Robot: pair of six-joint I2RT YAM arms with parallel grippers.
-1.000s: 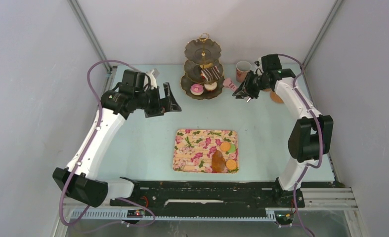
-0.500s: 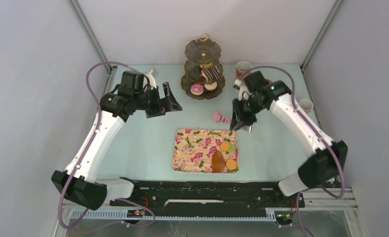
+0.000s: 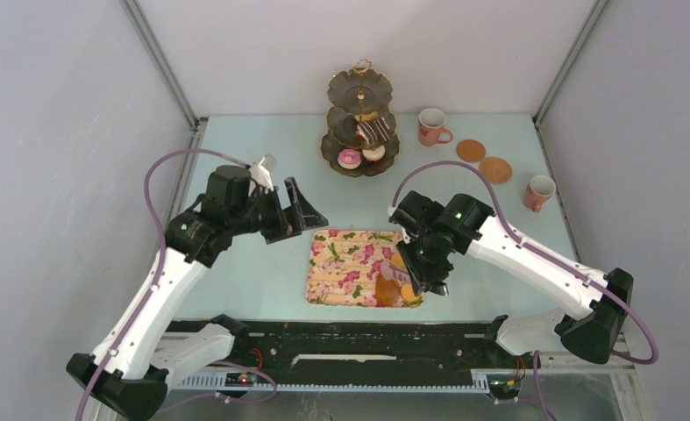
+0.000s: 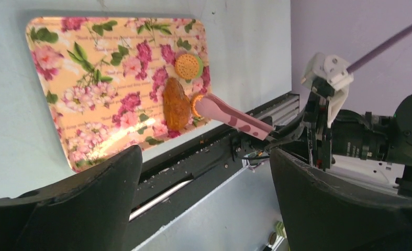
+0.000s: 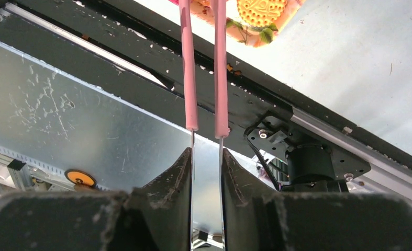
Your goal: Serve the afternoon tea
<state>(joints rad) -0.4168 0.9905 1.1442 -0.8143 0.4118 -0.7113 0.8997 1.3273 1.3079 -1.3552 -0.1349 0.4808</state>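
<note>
Jaws of the right gripper (image 5: pixel 206 159) are clamped on tongs (image 4: pixel 235 117), aimed lengthwise at the croissant beside the orange biscuit; the left gripper's (image 4: pixel 203 157) are parted.

Faint lines of cursive script run among the printed flowers on the floral tray (image 4: pixel 93 112). The lettering is too small and blurred to read. No other text, number or brand mark is legible.

Plain grey walls (image 3: pixel 52 132) enclose a pale blue table (image 3: pixel 262 263), with metal posts (image 3: pixel 161 61) in the back corners.
</note>
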